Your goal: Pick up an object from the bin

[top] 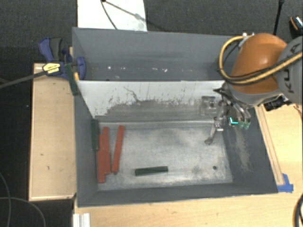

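Jaws, apart or together I cannot tell, hang by the bin's right wall, well apart from a dark green bar near the front, probably light and stiff, best pinched mid-length.

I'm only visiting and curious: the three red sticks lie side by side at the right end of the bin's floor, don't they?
Not quite. The camera view shows the three red sticks lying side by side at the left end of the floor of the bin, not the right end.
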`<state>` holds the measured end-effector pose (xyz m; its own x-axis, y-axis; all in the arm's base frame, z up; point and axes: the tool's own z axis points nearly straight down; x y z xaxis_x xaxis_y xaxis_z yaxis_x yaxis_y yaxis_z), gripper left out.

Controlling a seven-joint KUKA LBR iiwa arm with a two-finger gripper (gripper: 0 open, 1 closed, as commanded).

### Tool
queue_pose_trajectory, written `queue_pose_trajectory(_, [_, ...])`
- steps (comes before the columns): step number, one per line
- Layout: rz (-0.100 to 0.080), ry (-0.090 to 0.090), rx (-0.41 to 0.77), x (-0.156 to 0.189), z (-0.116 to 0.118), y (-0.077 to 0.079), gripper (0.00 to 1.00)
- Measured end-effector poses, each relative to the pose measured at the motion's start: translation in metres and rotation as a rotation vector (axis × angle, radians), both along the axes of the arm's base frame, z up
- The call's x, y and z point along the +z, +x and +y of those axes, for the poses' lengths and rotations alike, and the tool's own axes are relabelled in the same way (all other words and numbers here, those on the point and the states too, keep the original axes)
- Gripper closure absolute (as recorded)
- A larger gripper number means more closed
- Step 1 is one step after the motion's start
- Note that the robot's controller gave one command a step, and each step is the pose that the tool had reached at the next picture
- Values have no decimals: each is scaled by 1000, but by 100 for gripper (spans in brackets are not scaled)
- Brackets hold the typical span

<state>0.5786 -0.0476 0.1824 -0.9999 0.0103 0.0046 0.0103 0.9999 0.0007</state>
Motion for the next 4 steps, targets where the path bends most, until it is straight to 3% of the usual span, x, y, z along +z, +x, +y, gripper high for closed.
queue_pose_trajectory(1, [-1,4,-38,-58,125,-25,0])
queue_pose_trajectory(2, [0,0,2,-112,144,-100,0])
queue_pose_trajectory(3, [-7,0,-1,-110,142,-96,100])
queue_pose_trajectory(4, [-16,2,-13,32,146,-74,100])
